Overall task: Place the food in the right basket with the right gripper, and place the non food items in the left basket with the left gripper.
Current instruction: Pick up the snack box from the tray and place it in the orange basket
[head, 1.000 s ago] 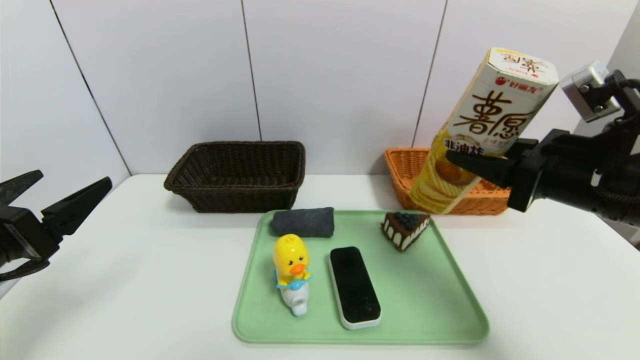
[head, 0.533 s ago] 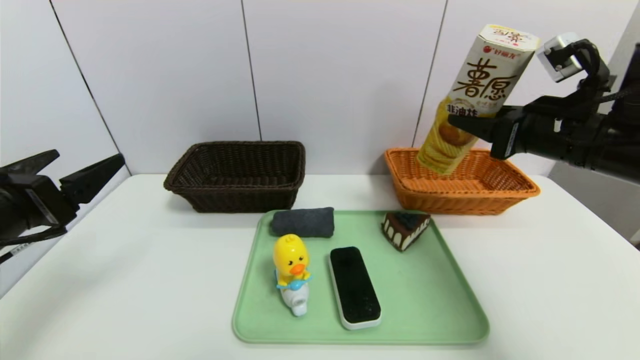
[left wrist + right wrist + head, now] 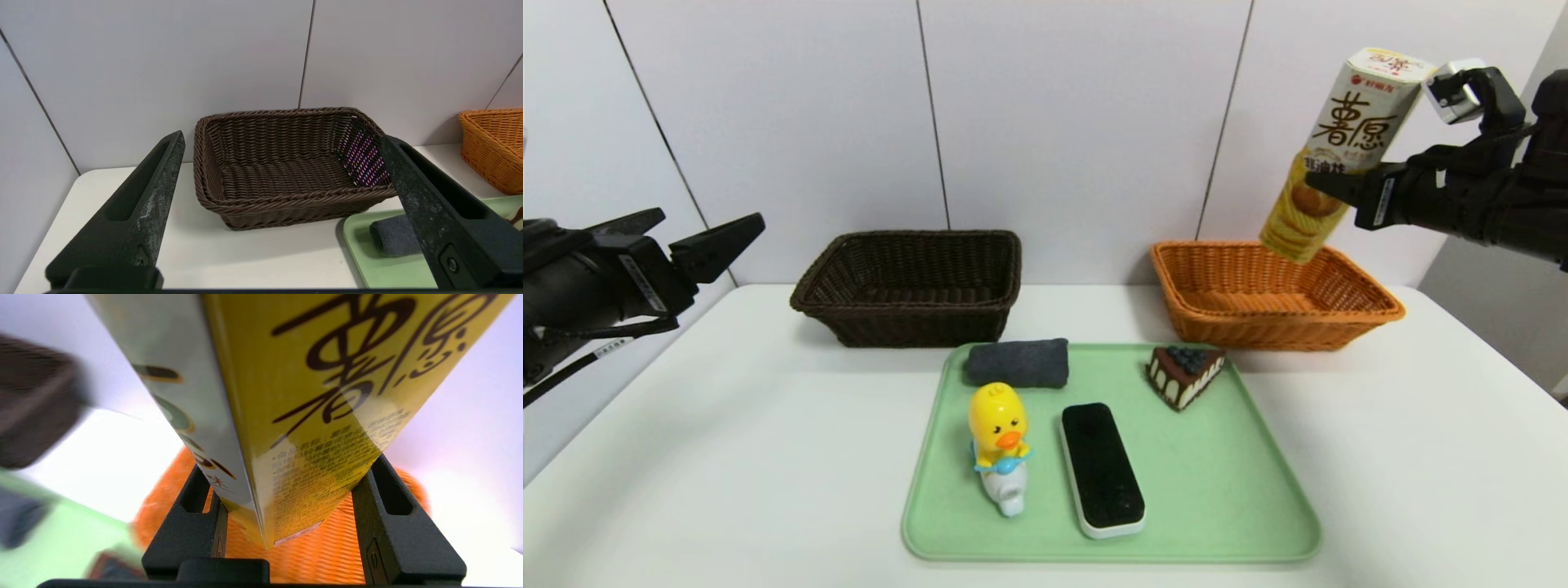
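right tool (image 3: 1327,186) is up at about 2 o'clock in the head view, clamped tight on the snack box (image 3: 1342,147), gripping it a bit below the middle. the box leans with its top tipped toward the right and its bottom end hangs in the air over the back part of the orange basket (image 3: 1372,306), not touching it. in the right wrist view the two black fingers (image 3: 192,522) press on either side of the yellow-and-white box (image 3: 302,416) with the orange weave right underneath.

left tool (image 3: 686,245) sits out at 9 o'clock, off the left edge of the white tabletop (image 3: 727,457), jaws spread wide and holding nothing. the left wrist view has its fingers (image 3: 139,212) framing the dark brown basket (image 3: 286,204), which looks empty inside.

the dark brown basket (image 3: 907,318) is at around 11 o'clock and the orange one at 1 o'clock, both along the back by the wall.

the green tray (image 3: 1225,506) takes up the middle toward 6 o'clock. on it: the grey rolled cloth (image 3: 1018,363) at the back left corner, the chocolate cake wedge (image 3: 1183,374) with blueberries at the back right, the yellow duck toy (image 3: 1000,445) on its white-and-blue base front left, and the black-topped eraser (image 3: 1101,469) just beside the duck on its right, lying lengthwise.
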You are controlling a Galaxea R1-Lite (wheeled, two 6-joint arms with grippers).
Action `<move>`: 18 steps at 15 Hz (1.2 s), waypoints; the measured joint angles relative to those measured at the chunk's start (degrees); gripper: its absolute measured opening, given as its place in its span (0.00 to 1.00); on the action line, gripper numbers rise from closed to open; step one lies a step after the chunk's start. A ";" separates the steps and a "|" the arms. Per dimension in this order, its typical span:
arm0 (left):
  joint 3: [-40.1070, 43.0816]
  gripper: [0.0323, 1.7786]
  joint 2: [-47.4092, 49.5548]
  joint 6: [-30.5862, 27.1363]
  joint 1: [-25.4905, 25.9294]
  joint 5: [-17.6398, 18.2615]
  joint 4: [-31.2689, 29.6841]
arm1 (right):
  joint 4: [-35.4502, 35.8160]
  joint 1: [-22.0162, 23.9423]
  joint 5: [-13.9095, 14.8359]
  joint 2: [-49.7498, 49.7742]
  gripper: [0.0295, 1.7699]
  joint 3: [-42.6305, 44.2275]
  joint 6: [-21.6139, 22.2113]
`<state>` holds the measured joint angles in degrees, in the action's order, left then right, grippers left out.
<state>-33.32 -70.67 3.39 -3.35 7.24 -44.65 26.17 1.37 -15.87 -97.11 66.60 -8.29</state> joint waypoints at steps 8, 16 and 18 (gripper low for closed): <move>-0.35 0.95 -2.21 -0.09 -1.05 -0.09 -0.44 | 0.56 5.28 2.82 -14.02 0.47 7.55 0.02; -0.17 0.95 -2.51 0.02 -1.05 -0.05 -0.44 | 4.06 5.39 6.28 -21.52 0.47 7.63 -0.11; -0.24 0.95 -2.54 0.02 -1.05 -0.07 -0.44 | 4.25 5.35 6.53 -22.13 0.47 7.59 -0.13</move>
<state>-33.56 -73.20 3.41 -4.40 7.17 -45.09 30.43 6.72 -9.34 -119.24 74.19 -8.42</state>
